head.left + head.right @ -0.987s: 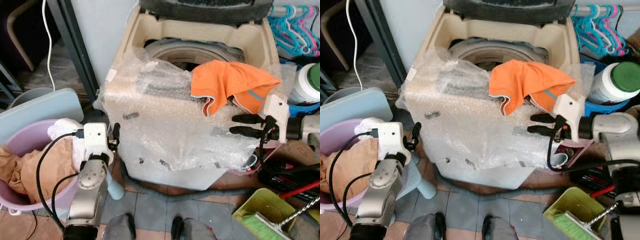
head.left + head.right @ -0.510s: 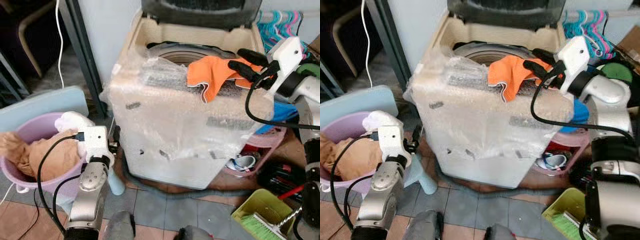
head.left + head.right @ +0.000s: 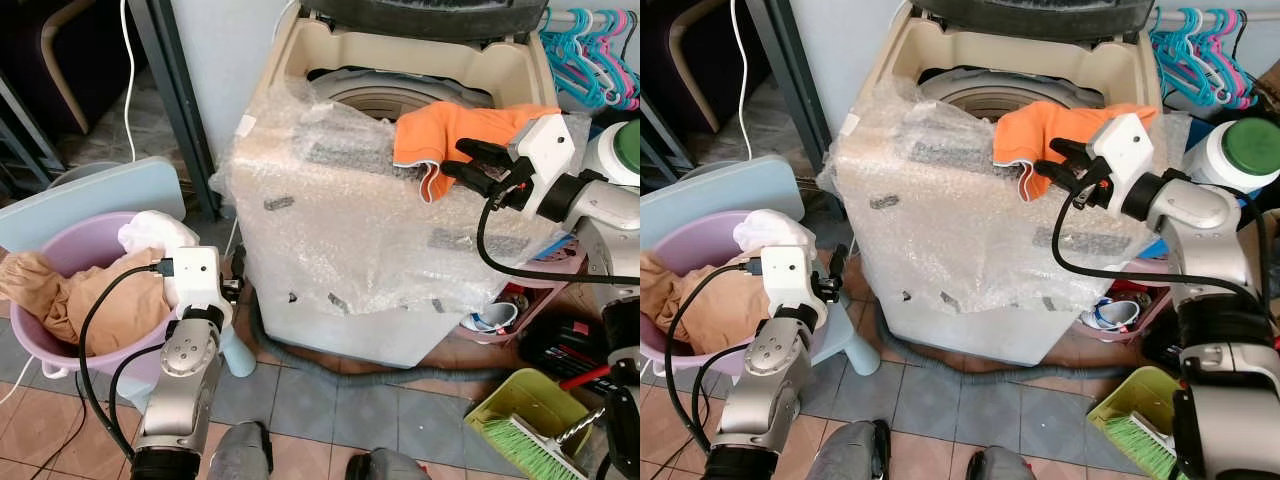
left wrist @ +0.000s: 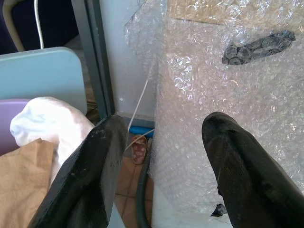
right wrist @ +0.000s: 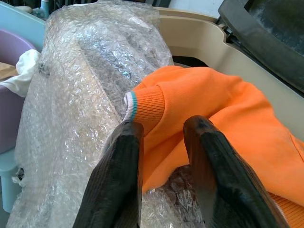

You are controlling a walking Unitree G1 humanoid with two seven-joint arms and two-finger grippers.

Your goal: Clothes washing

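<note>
An orange garment (image 3: 462,128) lies draped over the front right rim of the open top-loading washing machine (image 3: 340,75), which is wrapped in bubble wrap (image 3: 350,230). My right gripper (image 3: 463,164) is open at the garment's front hem. In the right wrist view its fingers (image 5: 124,166) straddle the orange cloth (image 5: 199,99), near the white and teal cuff. My left gripper (image 4: 164,121) is open and empty, low by the machine's left side. A purple basin (image 3: 40,345) beside it holds a tan garment (image 3: 110,300) and a white cloth (image 3: 150,232).
Teal and pink hangers (image 3: 590,50) hang at the back right. A white jar with a green lid (image 3: 620,160) stands to the right. A green dustpan with a brush (image 3: 520,430) lies on the floor. A grey hose (image 3: 330,375) runs before the machine, and a pale blue board (image 3: 90,195) stands behind the basin.
My right gripper rose from the machine's front face to above the orange garment, then came down to its front hem. The camera view has shifted. The left arm stayed by the basin.
</note>
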